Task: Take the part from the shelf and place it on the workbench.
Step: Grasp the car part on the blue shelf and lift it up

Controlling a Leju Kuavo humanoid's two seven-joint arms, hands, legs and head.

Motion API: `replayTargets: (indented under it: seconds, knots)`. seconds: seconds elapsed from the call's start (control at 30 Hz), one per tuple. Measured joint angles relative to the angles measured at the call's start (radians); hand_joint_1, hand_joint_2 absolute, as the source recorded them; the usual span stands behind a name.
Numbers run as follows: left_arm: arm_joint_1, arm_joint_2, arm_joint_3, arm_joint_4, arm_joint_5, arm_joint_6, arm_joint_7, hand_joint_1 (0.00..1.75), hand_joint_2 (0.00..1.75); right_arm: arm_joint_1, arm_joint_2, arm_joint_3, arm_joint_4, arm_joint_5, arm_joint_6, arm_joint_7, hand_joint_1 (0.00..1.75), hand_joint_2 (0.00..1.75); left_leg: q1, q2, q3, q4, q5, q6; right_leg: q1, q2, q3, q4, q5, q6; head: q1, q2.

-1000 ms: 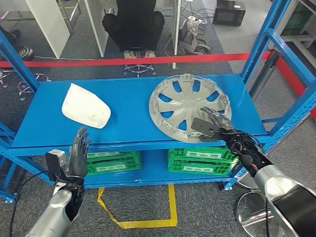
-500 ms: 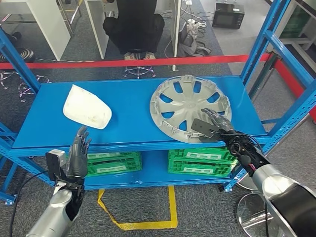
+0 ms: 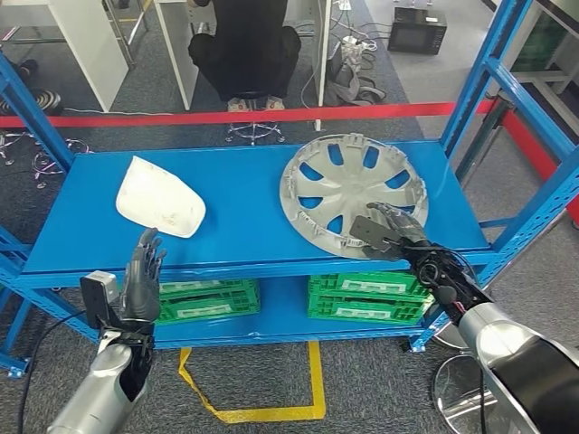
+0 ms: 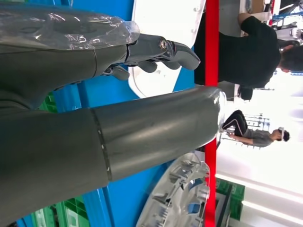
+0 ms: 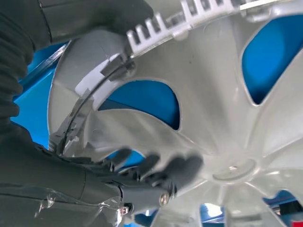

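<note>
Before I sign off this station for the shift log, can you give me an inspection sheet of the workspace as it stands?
Surface: blue shelf, top level, carrying two parts.
Job's things: silver wheel cover lying at the shelf's right; white moulded cover at its left.
Clutter: green crates on the lower level.
Hands: right hand grips the wheel cover's near rim, thumb over the edge and fingers along its face; left hand raised before the shelf edge, fingers apart, holding nothing.
Cables: black cable by the left arm; cords on the floor behind.
Surroundings: red barrier tape, yellow floor marking, a seated person beyond.
</note>
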Motion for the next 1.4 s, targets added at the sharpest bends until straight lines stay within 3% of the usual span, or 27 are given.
replayTargets:
  seconds: [0.9, 1.17, 1.4]
  knots:
    - [-0.007, 0.000, 0.000, 0.000, 0.003, -0.009, -0.005, 0.00, 0.00, -0.004, 0.004, -0.019, -0.001, -0.092, 0.028, -0.017, 1.75, 1.75, 0.000, 0.000, 0.003, 0.004, -0.007, 0.004, 0.000, 0.000, 0.006, -0.002, -0.004, 0.003, 0.001, 0.000]
    - [-0.007, 0.000, 0.000, 0.000, -0.001, -0.009, -0.006, 0.00, 0.00, -0.007, 0.004, -0.027, -0.025, -0.182, 0.069, -0.009, 1.75, 1.75, 0.000, 0.001, 0.003, 0.004, -0.007, 0.003, 0.000, 0.002, 0.006, -0.002, -0.004, 0.003, 0.001, 0.000]
    - [-0.006, 0.002, 0.000, 0.002, -0.005, -0.011, -0.009, 0.00, 0.00, -0.009, -0.002, -0.063, -0.096, -0.374, 0.169, 0.028, 1.75, 1.75, 0.000, 0.004, 0.003, 0.004, -0.008, 0.003, 0.000, 0.005, 0.006, -0.002, -0.004, 0.003, 0.002, 0.000]
